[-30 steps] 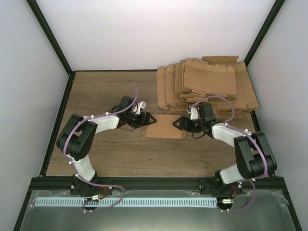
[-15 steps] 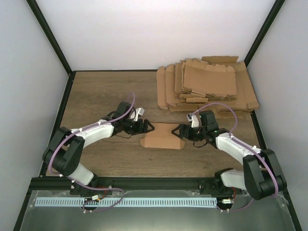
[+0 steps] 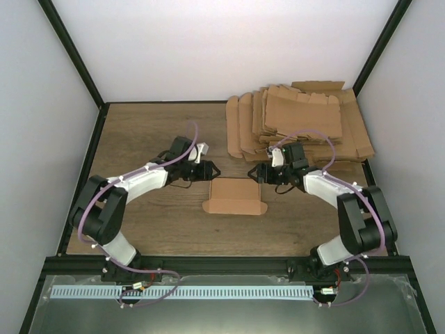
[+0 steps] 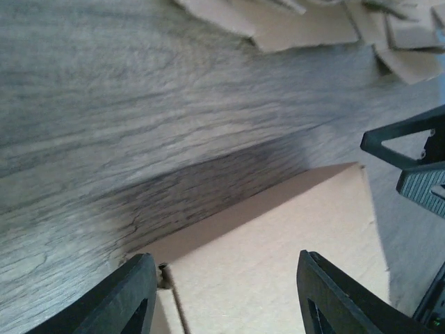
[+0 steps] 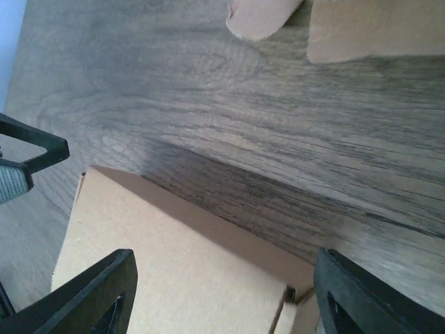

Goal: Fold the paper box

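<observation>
The paper box (image 3: 235, 197) lies as a small flat-topped oblong brown piece on the wooden table, with rounded flaps at both ends. My left gripper (image 3: 211, 170) is open, just above the box's far left corner, holding nothing. My right gripper (image 3: 259, 172) is open, just above the box's far right corner, holding nothing. In the left wrist view the box (image 4: 278, 257) fills the space below the spread fingers (image 4: 135, 296). In the right wrist view the box (image 5: 174, 264) lies likewise under the spread fingers (image 5: 104, 289).
A pile of flat brown cardboard blanks (image 3: 299, 122) lies at the back right of the table, close behind the right gripper. The table's black frame (image 3: 90, 160) runs along the left, right and near sides.
Both grippers have drawn back from the box toward the far side and now hover over its far corners. The box has settled flat, a little nearer the front.
</observation>
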Controlling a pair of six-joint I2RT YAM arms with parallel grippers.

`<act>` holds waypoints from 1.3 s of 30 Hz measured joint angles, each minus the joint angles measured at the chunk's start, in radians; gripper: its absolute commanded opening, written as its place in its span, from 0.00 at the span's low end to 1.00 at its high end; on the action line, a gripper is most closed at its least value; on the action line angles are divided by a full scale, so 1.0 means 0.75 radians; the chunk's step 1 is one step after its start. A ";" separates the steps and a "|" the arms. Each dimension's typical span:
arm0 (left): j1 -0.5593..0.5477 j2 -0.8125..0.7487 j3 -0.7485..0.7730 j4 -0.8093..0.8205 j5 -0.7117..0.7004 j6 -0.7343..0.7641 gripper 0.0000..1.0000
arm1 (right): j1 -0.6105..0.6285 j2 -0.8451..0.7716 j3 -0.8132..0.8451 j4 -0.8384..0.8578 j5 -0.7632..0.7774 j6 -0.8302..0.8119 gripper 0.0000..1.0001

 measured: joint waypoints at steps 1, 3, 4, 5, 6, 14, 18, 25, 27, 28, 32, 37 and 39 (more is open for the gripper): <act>0.002 0.020 -0.002 0.003 0.004 0.004 0.57 | 0.000 0.040 0.013 0.004 -0.024 -0.022 0.71; 0.003 0.042 -0.018 0.012 0.015 0.010 0.57 | 0.001 0.113 0.036 0.011 -0.067 -0.071 0.71; 0.003 0.043 -0.031 0.013 0.021 0.012 0.57 | 0.001 0.142 0.045 0.013 -0.090 -0.096 0.71; 0.003 0.043 -0.042 0.014 0.024 0.016 0.57 | 0.001 0.164 0.054 0.013 -0.110 -0.120 0.71; 0.003 0.043 -0.048 0.016 0.025 0.019 0.57 | 0.001 0.186 0.067 0.013 -0.130 -0.143 0.70; 0.003 0.034 -0.087 0.046 0.020 0.023 0.57 | 0.046 0.313 0.158 0.023 -0.213 -0.258 0.66; 0.003 0.002 -0.095 0.046 -0.010 0.023 0.57 | 0.065 0.334 0.158 0.015 -0.212 -0.284 0.61; 0.003 -0.160 -0.097 0.034 -0.117 0.023 0.59 | 0.067 0.372 0.162 0.002 -0.199 -0.292 0.59; 0.003 -0.238 -0.104 0.032 -0.155 0.023 0.59 | 0.067 0.376 0.168 0.003 -0.199 -0.292 0.58; 0.003 -0.277 -0.107 0.031 -0.170 0.023 0.59 | 0.067 0.378 0.170 0.004 -0.199 -0.292 0.58; 0.003 -0.418 -0.120 0.033 -0.213 0.024 0.59 | 0.067 0.401 0.197 0.005 -0.196 -0.285 0.54; 0.003 -0.499 -0.163 0.065 -0.181 0.018 0.59 | 0.066 0.486 0.260 0.049 -0.170 -0.270 0.49; 0.001 -0.503 -0.188 0.073 -0.144 0.009 0.59 | 0.064 0.532 0.271 0.060 -0.157 -0.261 0.48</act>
